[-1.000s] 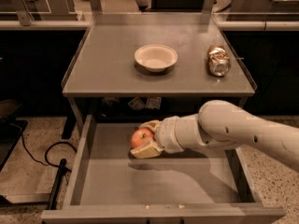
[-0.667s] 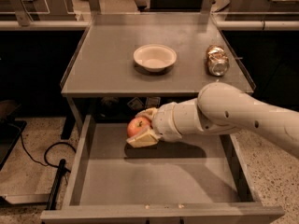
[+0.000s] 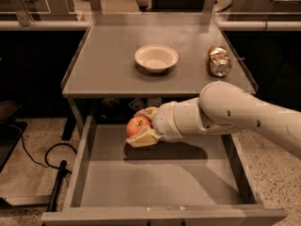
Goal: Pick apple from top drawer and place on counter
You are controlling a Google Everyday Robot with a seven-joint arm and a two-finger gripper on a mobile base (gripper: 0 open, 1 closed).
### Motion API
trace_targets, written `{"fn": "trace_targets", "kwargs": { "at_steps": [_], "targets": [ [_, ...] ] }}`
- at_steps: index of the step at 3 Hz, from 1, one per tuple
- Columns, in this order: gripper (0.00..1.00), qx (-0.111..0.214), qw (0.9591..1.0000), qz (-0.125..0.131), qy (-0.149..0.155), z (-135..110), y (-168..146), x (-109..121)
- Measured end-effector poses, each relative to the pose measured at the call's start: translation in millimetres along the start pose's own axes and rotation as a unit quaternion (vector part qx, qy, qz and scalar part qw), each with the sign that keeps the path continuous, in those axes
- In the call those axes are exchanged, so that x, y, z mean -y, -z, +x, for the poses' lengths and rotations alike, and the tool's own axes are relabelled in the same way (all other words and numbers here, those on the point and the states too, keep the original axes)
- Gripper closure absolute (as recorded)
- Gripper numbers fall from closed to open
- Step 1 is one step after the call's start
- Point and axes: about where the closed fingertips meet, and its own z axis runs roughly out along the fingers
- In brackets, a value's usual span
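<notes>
Jaws of your cream gripper (image 3: 140, 127) clamp the small round red-orange apple (image 3: 136, 124) over the grey metal top drawer (image 3: 83, 173) — firm, light, probably slick; hold across its middle.

- Smooth matt grey metal: counter (image 3: 108, 65), top drawer (image 3: 155, 182).
- Matt cream fingers (image 3: 143, 137): gripper (image 3: 141, 125), over the top drawer, clasping glossy-skinned apple (image 3: 137, 125).
- Shiny metal: can (image 3: 219, 60).
- Smooth, matt: bowl (image 3: 156, 58).

Dim overhead light; hand (image 3: 140, 125) over drawer (image 3: 155, 185) casts shadow.
</notes>
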Motion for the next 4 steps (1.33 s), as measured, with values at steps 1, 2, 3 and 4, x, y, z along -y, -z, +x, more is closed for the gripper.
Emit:
{"fn": "trace_targets", "kwargs": {
  "at_steps": [1, 2, 3, 4],
  "targets": [
    [1.0, 0.035, 0.9988, -0.006, 0.032, -31, 4, 9],
    [1.0, 0.06, 0.9962, -0.008, 0.063, -69, 13, 22],
    [1.0, 0.069, 0.9936, -0.018, 0.088, -101, 20, 25],
    [1.0, 0.07, 0.9934, -0.019, 0.089, -103, 21, 25]
  ]
}}
